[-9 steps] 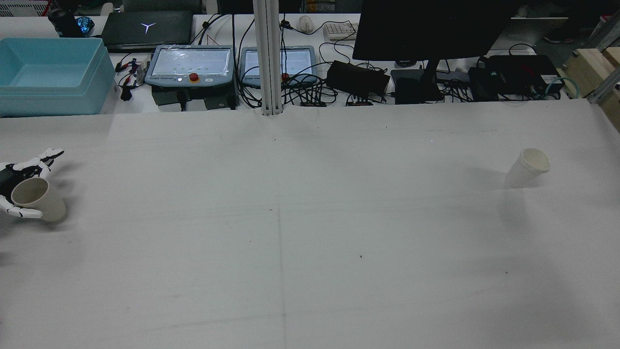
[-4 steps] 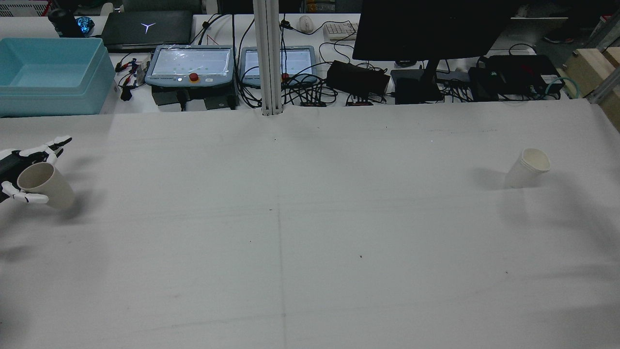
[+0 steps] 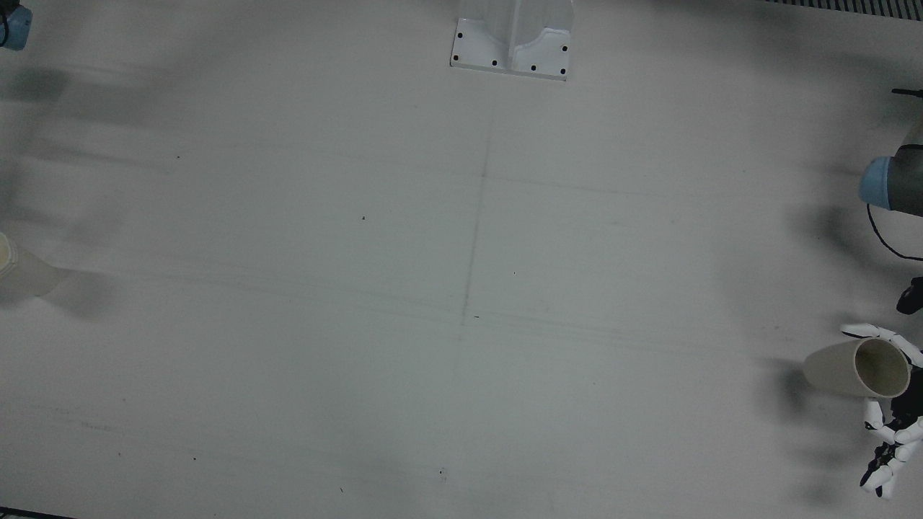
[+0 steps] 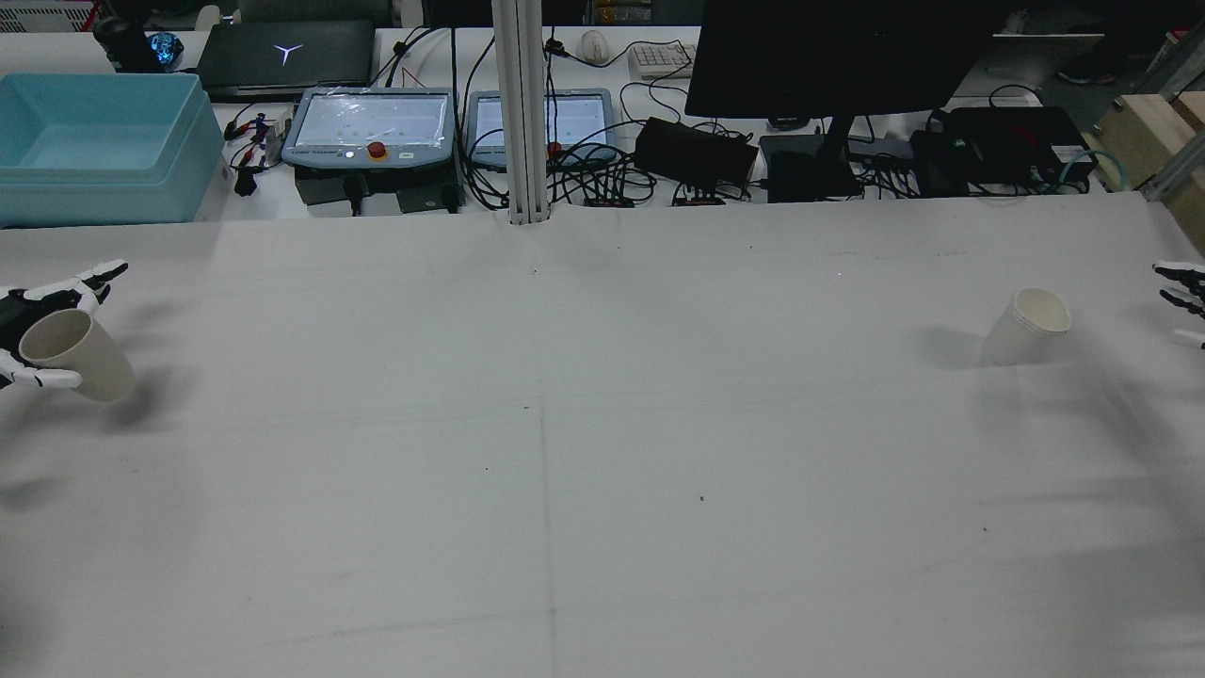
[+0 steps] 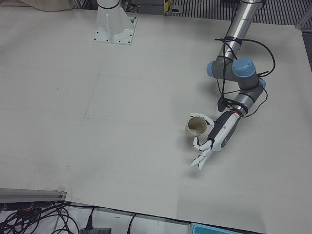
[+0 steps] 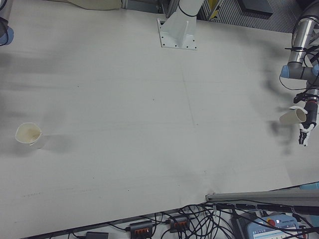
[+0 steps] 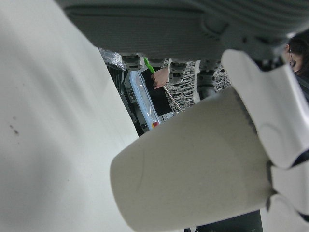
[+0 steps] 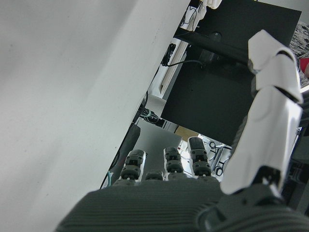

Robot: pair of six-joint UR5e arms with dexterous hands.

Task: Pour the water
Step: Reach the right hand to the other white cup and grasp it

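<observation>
My left hand is shut on a tan paper cup at the table's far left edge. It holds the cup off the table, tilted, with the thumb on one side and the fingers stretched along the other. The same hand and cup show in the left-front view, and the cup fills the left hand view. A second paper cup stands upright on the table at the right; it also shows in the right-front view. My right hand is open at the right edge, apart from that cup.
Behind the table's far edge are a light blue bin, two teach pendants, cables and a black monitor. A white post stands at the far edge's middle. The white table cloth covers the table.
My left hand has lifted the tan cup off the table and shifted it slightly away. My right hand has come into view at the right edge. The white cup has not moved.
</observation>
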